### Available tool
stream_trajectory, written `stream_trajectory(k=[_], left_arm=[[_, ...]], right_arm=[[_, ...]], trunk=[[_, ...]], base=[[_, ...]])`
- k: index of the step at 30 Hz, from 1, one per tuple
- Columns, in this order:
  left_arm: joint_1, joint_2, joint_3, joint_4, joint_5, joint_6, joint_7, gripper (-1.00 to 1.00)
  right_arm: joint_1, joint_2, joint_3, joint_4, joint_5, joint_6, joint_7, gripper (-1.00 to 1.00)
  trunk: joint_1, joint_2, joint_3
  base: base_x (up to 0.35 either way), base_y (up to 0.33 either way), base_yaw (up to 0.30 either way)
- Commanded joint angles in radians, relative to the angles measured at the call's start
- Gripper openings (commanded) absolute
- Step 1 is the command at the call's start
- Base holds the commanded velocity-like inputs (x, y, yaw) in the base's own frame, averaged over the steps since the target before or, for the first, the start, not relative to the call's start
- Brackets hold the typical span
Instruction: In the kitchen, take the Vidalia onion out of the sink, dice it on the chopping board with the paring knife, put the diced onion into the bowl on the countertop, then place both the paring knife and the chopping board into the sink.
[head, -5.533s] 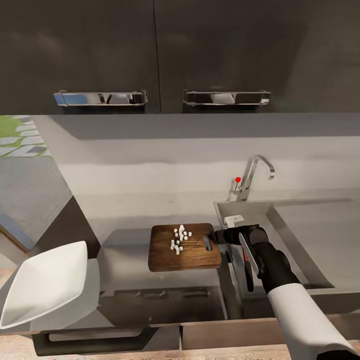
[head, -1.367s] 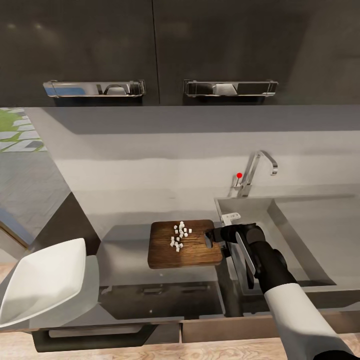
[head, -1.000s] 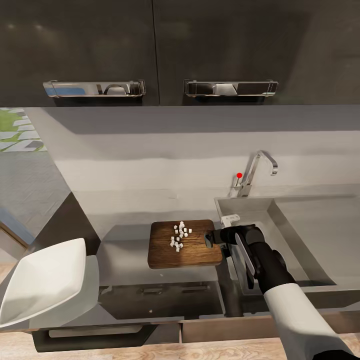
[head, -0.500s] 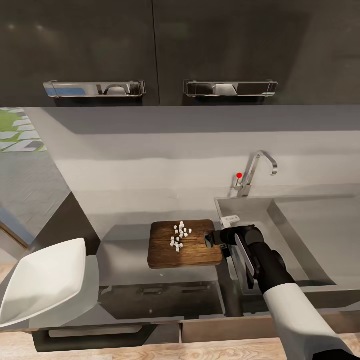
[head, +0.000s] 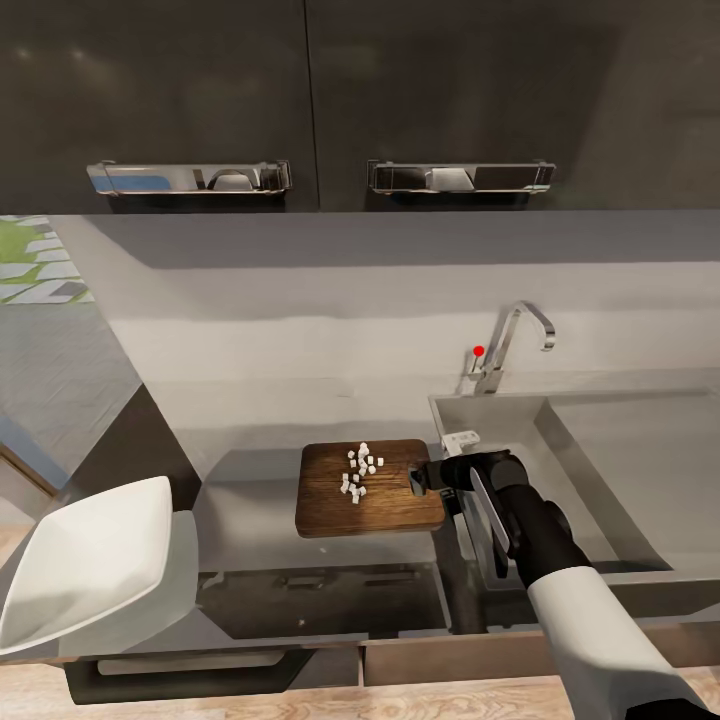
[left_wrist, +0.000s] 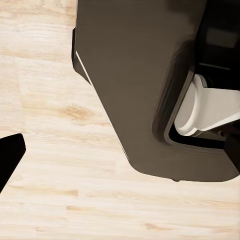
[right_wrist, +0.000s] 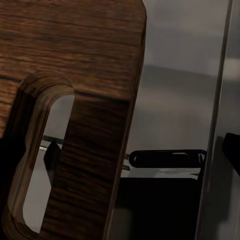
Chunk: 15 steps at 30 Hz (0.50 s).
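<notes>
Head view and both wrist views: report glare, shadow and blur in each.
Head view: bright reflections on the chrome cabinet handles, a shadow band under the cabinets, glossy mirroring on the countertop; diced onion sharp. Right wrist view: chopping board very close, its grain crisp, the background soft. Left wrist view: evenly lit wooden floor, no glare.

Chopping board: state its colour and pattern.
The chopping board is dark brown wood with visible grain, best seen in the right wrist view.
</notes>
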Motion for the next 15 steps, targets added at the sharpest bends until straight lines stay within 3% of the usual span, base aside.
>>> stream_trajectory(k=[1,15], left_arm=[[-0.002,0.0,-0.004,0.005,0.01,-0.008,-0.005,1.0],[-0.002,0.0,-0.004,0.005,0.01,-0.008,-0.005,1.0]], right_arm=[[0.0,0.0,0.0,0.017,0.007,0.007,0.003,1.0],[0.0,0.0,-0.002,0.017,0.007,0.008,0.003,1.0]], trunk=[[0.001,-0.002,-0.002],[0.001,-0.002,-0.002]], base=[[0.0,0.0,0.0],[0.0,0.0,0.0]])
